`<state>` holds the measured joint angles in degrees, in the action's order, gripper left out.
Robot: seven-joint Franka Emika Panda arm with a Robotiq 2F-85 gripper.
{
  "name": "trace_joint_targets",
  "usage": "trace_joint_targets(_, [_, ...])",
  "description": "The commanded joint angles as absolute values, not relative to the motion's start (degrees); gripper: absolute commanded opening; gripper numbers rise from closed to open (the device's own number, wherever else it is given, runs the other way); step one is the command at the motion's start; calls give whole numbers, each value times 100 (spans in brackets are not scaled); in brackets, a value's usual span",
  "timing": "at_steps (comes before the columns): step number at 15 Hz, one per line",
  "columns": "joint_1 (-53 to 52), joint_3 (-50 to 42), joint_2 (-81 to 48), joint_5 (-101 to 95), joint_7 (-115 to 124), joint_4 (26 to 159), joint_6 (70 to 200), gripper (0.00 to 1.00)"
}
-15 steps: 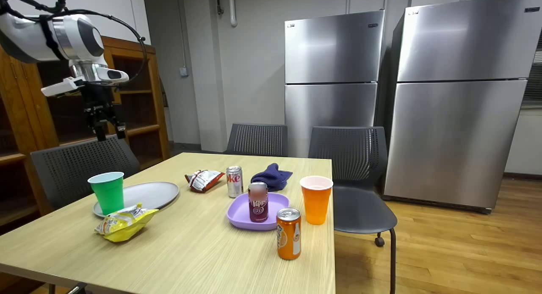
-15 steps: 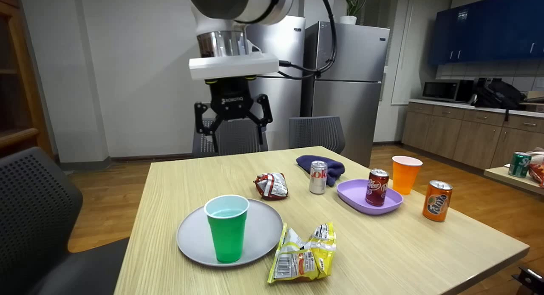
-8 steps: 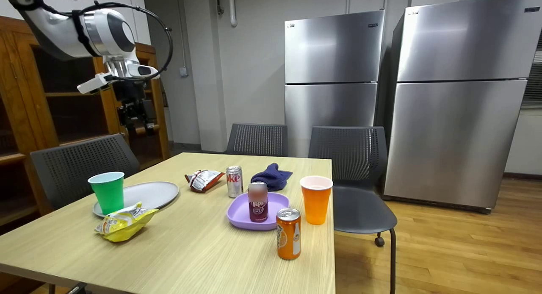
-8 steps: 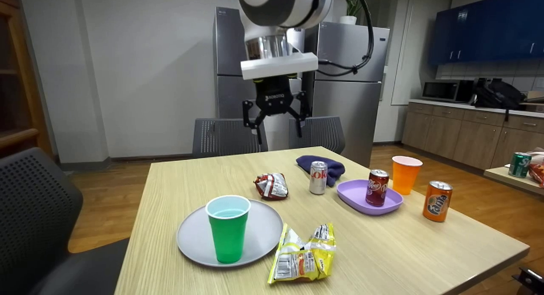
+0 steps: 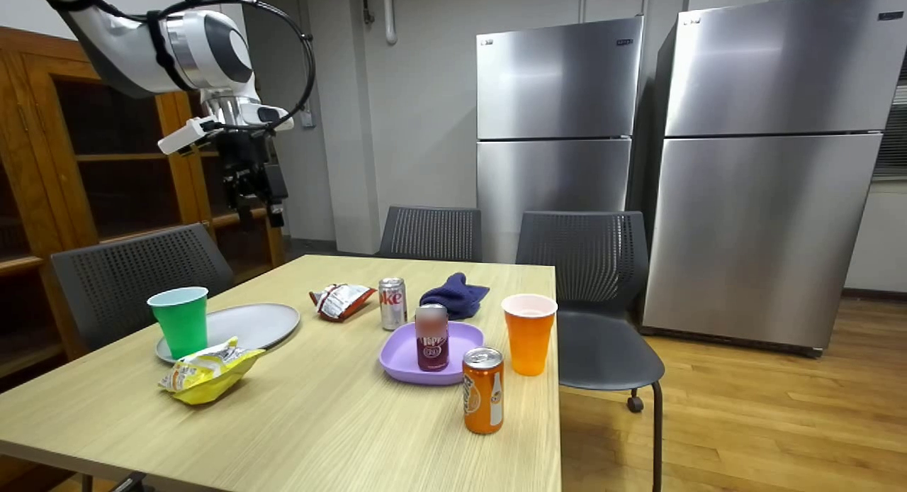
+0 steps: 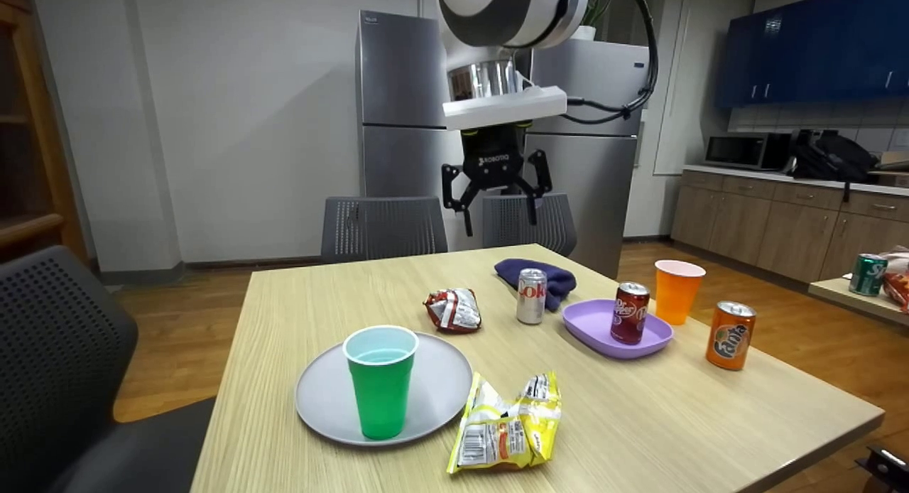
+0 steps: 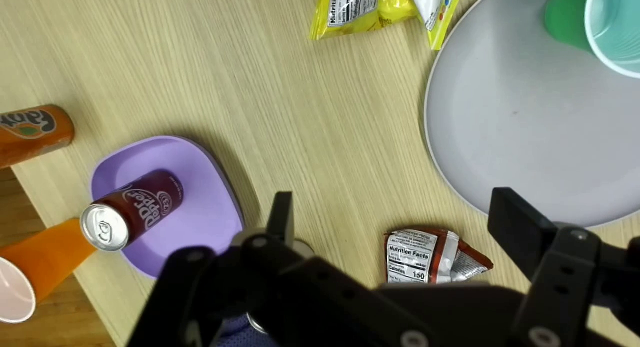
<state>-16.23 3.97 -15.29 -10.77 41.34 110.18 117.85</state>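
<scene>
My gripper [image 6: 501,225] is open and empty, high above the table; it also shows in an exterior view [image 5: 261,219]. In the wrist view its spread fingers [image 7: 520,227] frame a red-and-white snack bag [image 7: 410,257] on the table far below. A silver Coke can [image 6: 531,298] stands beside a dark blue cloth [image 6: 561,281]; the gripper mostly hides both in the wrist view. A Dr Pepper can [image 7: 155,202] stands in a purple dish [image 7: 210,207]. A green cup [image 6: 382,401] stands on a grey plate [image 6: 440,386], near a yellow snack bag [image 6: 505,429].
An orange cup [image 6: 678,294] and a Fanta can [image 6: 730,337] stand near the table edge by the purple dish. Dark chairs [image 5: 429,235] surround the table [image 6: 639,422]. Steel refrigerators [image 5: 556,123] and a wooden cabinet [image 5: 120,166] stand behind.
The arm and open gripper have moved to the right in both exterior views, staying high above the table. The things on the table have not visibly moved.
</scene>
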Motion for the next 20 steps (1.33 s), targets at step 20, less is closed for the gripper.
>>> trace_joint_targets(20, [-1111, -372, -3611, -1029, 4164, 9680, 12895, 100])
